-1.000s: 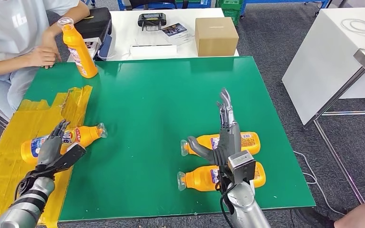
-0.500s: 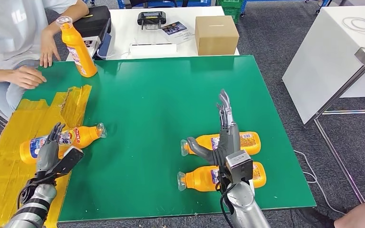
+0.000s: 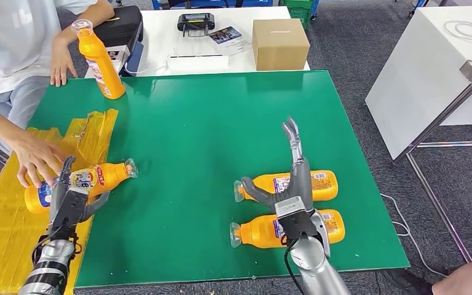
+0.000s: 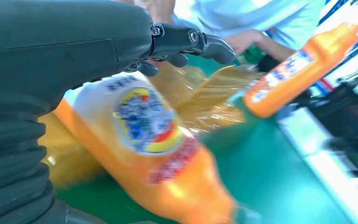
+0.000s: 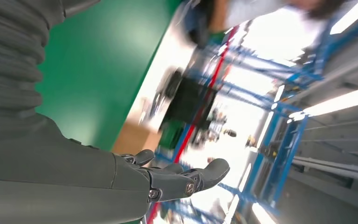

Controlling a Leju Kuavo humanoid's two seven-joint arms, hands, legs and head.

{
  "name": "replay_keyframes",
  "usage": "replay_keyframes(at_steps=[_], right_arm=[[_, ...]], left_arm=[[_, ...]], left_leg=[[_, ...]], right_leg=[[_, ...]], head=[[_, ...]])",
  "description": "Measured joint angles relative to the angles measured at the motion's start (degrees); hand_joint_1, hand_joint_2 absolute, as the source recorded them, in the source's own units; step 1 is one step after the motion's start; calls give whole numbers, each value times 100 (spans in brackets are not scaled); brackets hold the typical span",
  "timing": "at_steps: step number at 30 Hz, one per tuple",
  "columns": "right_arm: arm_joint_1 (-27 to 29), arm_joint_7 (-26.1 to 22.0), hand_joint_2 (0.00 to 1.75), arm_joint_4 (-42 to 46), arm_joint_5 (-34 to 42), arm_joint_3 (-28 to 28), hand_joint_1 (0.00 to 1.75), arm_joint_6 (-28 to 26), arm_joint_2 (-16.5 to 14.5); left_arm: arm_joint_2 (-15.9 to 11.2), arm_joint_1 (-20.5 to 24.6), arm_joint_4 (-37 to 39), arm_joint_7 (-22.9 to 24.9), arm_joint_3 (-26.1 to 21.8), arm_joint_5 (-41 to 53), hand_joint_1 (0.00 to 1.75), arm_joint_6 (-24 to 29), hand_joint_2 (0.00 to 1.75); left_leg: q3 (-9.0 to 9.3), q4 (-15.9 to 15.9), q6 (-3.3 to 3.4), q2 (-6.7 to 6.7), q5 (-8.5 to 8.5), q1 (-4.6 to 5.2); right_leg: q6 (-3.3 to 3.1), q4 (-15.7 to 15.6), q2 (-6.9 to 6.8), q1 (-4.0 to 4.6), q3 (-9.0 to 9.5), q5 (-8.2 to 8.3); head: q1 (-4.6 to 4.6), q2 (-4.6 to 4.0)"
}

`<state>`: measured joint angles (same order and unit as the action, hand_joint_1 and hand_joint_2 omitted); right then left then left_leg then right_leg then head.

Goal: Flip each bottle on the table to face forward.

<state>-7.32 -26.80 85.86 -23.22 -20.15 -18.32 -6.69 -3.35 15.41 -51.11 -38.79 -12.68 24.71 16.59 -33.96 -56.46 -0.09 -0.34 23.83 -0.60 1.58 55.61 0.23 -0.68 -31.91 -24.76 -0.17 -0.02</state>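
Observation:
An orange bottle (image 3: 107,175) lies on its side at the table's left, label up, cap toward the middle. My left hand (image 3: 67,200) hovers over its body with fingers (image 4: 186,39) stretched above the label (image 4: 149,135), gripping nothing. A person's hand (image 3: 34,160) touches that bottle's base end. Two more orange bottles lie side by side at the front right, caps pointing left: the far one (image 3: 322,184) and the near one (image 3: 258,230). Above the far one, my right hand (image 3: 295,184) is held open with straight fingers. Another bottle (image 3: 100,61) stands upright at the back left.
Yellow tape (image 3: 12,209) covers the green table's (image 3: 203,123) left edge. A seated person leans in at the back left. Behind stands a white table with a cardboard box (image 3: 279,44), a black device (image 3: 196,24) and a black case (image 3: 120,27). Another white table (image 3: 430,67) stands right.
The person's hand has reached down from the back left onto the left bottle's base. My left arm has risen a little over the bottle. My right hand has barely shifted.

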Motion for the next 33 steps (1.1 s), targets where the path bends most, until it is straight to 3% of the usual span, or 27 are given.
replay_keyframes(at_steps=[5, 10, 21, 33], right_arm=[[-33, 666, 175, -118, -1502, -1, 0, -185, 231], [-173, 1190, 175, -415, -2534, -2, 0, -134, 571], [-500, 1971, 175, -1039, -3448, 9, 0, 397, 1259], [-611, 2013, 175, -1352, -3491, 28, 0, 446, 1517]], left_arm=[[349, -325, -1018, 1, -109, -782, 0, -490, 175], [620, -589, -1840, 2, -138, -1027, 0, -563, 175], [901, -1016, -2966, 195, 53, -1486, 0, -1526, 175], [990, -1146, -3331, 230, 203, -1510, 0, -1578, 175]], left_leg=[[-11, 0, 1, -5, 1, 1], [-12, 0, 1, -10, 0, 2], [-16, -1, 2, -13, 1, 5], [-16, -2, 1, -13, 1, 2]], right_leg=[[1, -1, -1, -2, -5, 0], [1, -1, -2, -3, -6, 1], [2, -2, -3, -5, -8, 1], [3, -1, -3, -4, -9, 1]], head=[[-1, 0], [-1, 0], [-1, 0], [-2, 0]])
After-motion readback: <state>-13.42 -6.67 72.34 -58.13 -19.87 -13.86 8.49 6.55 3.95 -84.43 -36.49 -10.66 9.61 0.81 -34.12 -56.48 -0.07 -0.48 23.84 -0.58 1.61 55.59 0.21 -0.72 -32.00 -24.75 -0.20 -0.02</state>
